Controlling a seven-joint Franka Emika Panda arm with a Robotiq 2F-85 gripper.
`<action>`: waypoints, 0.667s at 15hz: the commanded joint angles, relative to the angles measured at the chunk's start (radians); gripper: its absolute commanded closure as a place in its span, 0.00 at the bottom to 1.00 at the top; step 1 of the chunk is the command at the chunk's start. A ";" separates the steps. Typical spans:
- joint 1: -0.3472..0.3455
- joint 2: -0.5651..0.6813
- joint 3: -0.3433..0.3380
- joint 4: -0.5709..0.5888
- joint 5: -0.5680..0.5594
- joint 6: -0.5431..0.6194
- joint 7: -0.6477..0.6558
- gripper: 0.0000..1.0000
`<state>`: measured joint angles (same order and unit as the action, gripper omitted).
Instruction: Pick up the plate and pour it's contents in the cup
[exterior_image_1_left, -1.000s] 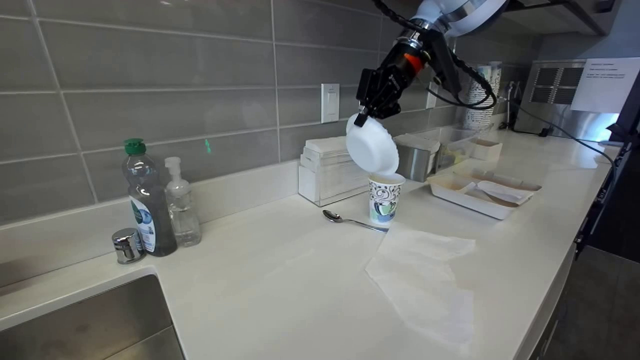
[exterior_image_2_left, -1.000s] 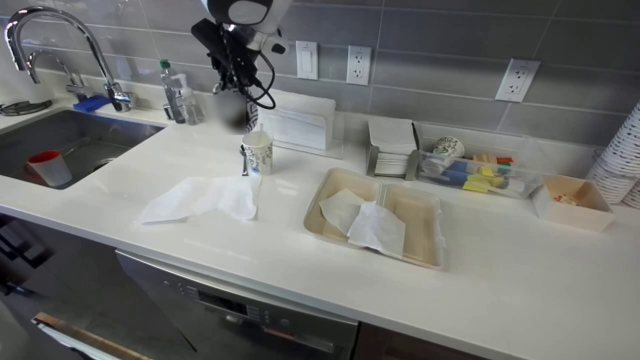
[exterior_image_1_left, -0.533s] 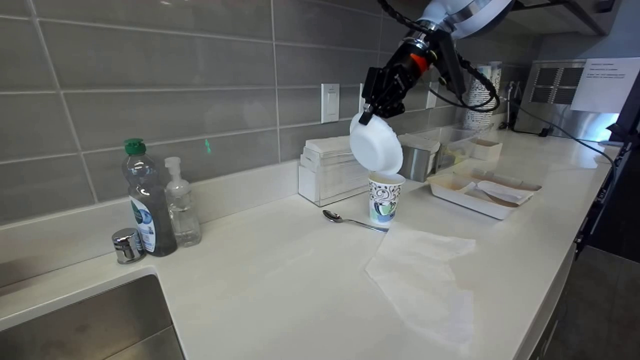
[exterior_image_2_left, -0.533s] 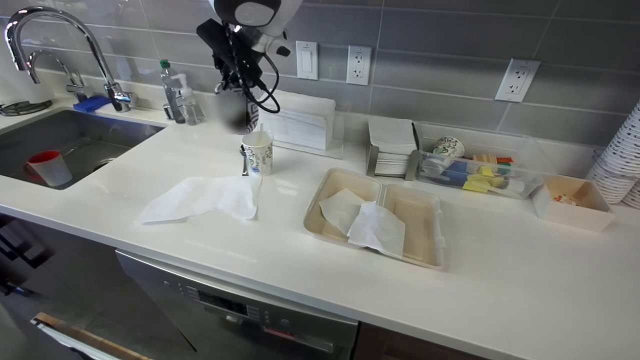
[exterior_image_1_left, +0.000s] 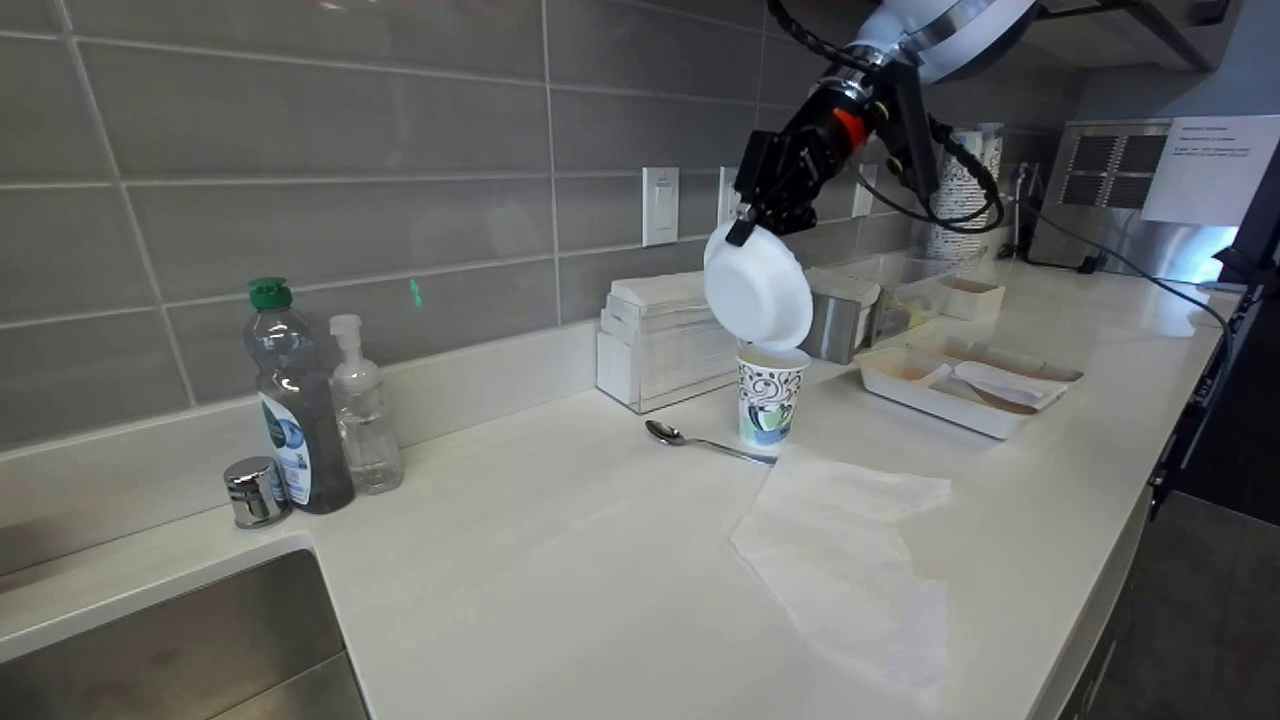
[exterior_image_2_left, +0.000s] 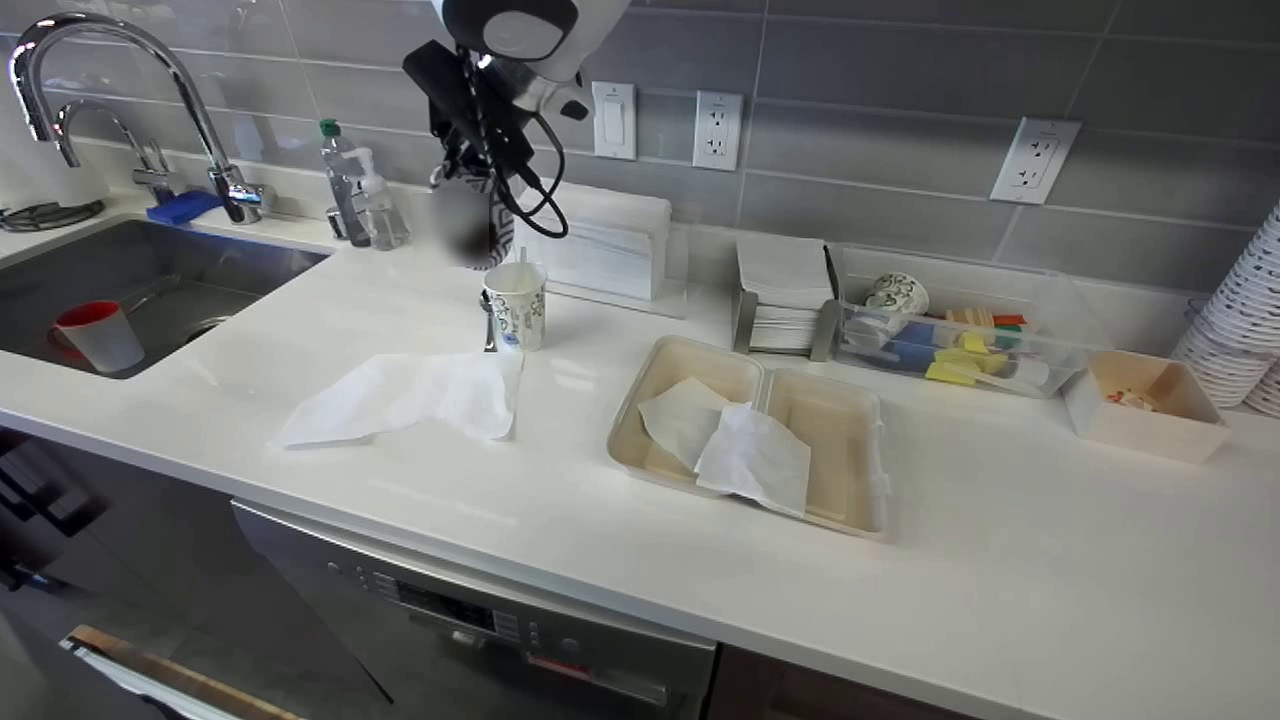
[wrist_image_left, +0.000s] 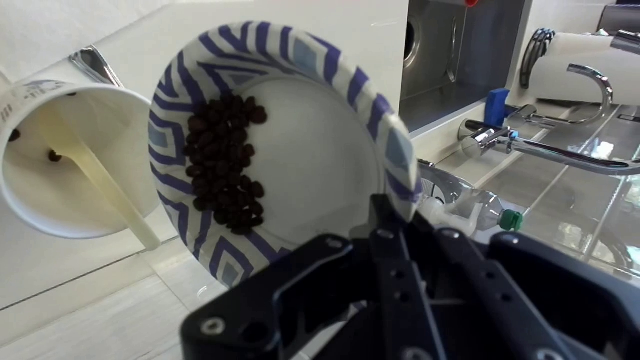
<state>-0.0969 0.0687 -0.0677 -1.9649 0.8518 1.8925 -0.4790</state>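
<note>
While holding the plate (exterior_image_1_left: 758, 287) tipped over the cup (exterior_image_1_left: 770, 400), has eased slightly toward the frame's right during the last second in an exterior view, keeping the lower lip just above the cup's mouth and hardly altering the tilt. Seems like fine aiming, not a decisive tip. Shows the white underside, with the hollow face turned away; slants from the gripped rim at upper left down to the lip at lower right. Has no long axis, being round. Leaves the cup upright on the surface (exterior_image_1_left: 560, 560).

In an exterior view catching the patterned rim (exterior_image_2_left: 502, 228), has hardly shifted the plate. Loses much of the plate to blur and the jaws behind the wrist (exterior_image_2_left: 495, 125), so cannot tell the grip from there.

In the wrist view, clenched with both jaws on the plate's rim, far from the cup. Presents the hollow face to the camera, with the lip overlapping the cup's edge; touching or apart, cannot tell. Keeps nearly all the beans (wrist_image_left: 222, 167) banked against the cup-side wall, with only a few visible inside the cup, near a pale stick (wrist_image_left: 102, 182). Judging by that, has barely begun to pour; likely needs more tilt, with the lip held over the cup's mouth, or risks scattering beans.
</note>
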 joint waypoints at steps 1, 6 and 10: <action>-0.013 0.003 -0.009 -0.008 0.044 -0.043 -0.046 0.99; -0.021 0.013 -0.018 -0.006 0.079 -0.050 -0.074 0.99; -0.028 0.023 -0.023 -0.003 0.095 -0.064 -0.099 0.99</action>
<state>-0.1128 0.0817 -0.0845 -1.9660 0.9117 1.8659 -0.5361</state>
